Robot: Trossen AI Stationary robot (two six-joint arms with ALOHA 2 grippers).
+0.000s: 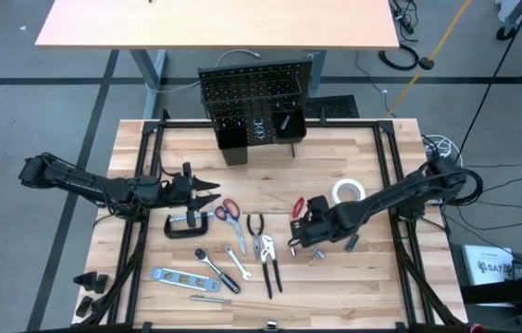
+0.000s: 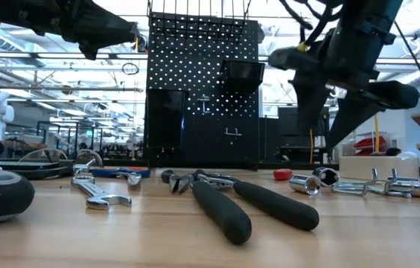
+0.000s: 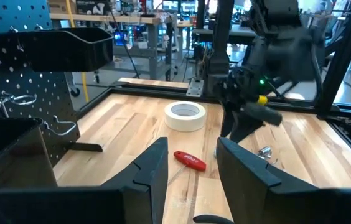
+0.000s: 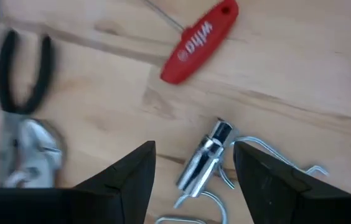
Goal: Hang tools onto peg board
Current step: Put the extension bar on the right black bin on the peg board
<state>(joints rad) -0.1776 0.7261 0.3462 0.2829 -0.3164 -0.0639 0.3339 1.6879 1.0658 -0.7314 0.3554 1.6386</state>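
Shiny metal socket (image 4: 201, 163); wooden tabletop (image 4: 300, 74)

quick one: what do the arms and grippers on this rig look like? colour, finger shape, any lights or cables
Both arms are matte black, jointed links. The left gripper and right gripper each have two dark, wedge-shaped fingers tapering to the tips. The right arm's wrist shows a small green light and a yellow spot in the left wrist view. No markings legible.

We see a black peg board (image 1: 254, 94) dotted with a grid of holes; before it lie a white tape roll (image 1: 348, 191), red-handled scissors (image 1: 228, 212), and a red screwdriver (image 4: 199, 42) lettered white.
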